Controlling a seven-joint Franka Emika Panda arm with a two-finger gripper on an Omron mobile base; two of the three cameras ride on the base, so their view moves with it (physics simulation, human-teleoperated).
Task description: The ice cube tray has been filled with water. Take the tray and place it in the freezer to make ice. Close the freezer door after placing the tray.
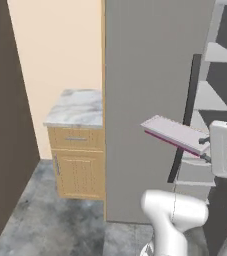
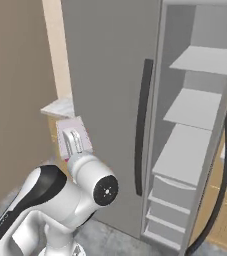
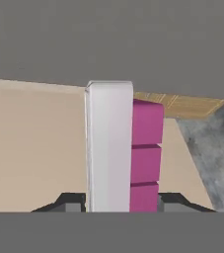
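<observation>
Pink-lilac on top and magenta along its rim, the ice cube tray point(image 1: 175, 134) is clamped at one end between the fingers of the gripper point(image 1: 204, 149), jaws narrowed on it. It is held in the air, sloping slightly, in front of the plain grey door point(image 1: 145, 75). At three o'clock the freezer point(image 2: 195, 125) stands open, its grey shelves point(image 2: 192, 107) showing. At nine o'clock sits a marble-topped wooden cabinet point(image 1: 77, 145).

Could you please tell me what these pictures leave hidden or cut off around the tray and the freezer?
- Ice cube tray top: too flat in the left base view to show water.
- Tray's near end: hidden by the gripper, right base view.
- Freezer top: cut off by the upper edge there.
</observation>
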